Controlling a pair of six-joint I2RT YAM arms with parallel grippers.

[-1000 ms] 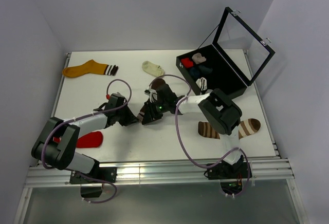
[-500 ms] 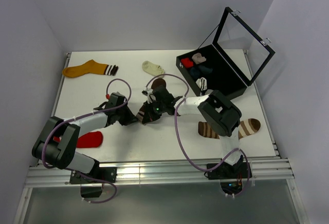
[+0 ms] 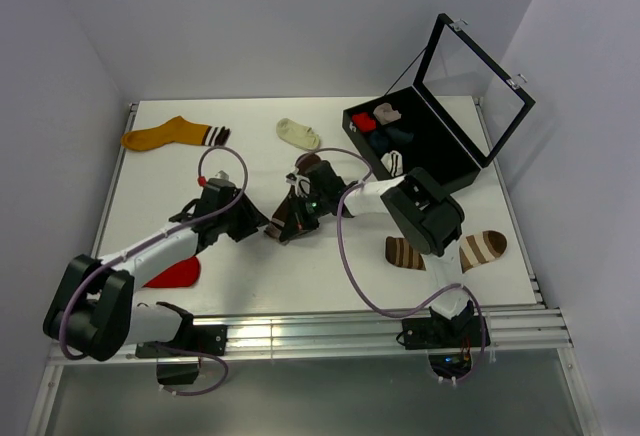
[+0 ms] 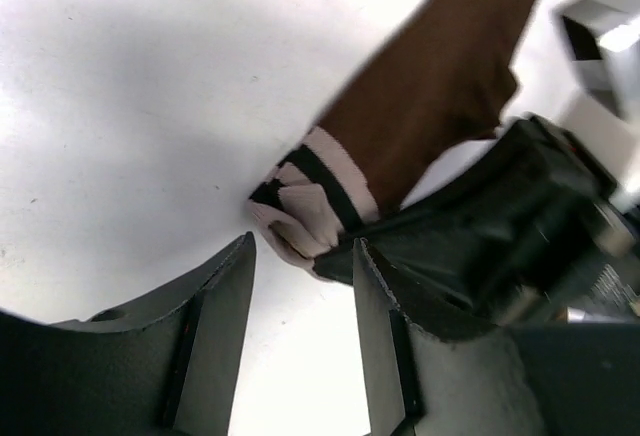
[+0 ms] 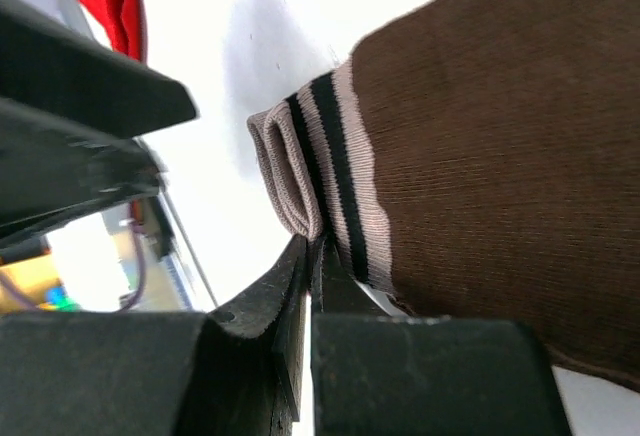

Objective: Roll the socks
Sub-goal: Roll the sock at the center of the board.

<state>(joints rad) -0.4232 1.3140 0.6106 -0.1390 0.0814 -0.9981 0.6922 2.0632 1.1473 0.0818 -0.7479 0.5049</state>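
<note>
Soft, even white light fills the top view. The white table [image 3: 200,171] is bright to the point of washing out, and the arms throw only faint, soft-edged shadows. A pale glare lies along the metal rail [image 3: 300,334] at the near edge.

In the left wrist view a broad grey shadow dims the table's left side, the right side is overexposed, and the dark fingers [image 4: 215,356] up close are blurred.

In the right wrist view the brown sock [image 5: 480,126] shows crisp knit, while the near fingers [image 5: 260,326] and the left background are out of focus.
</note>
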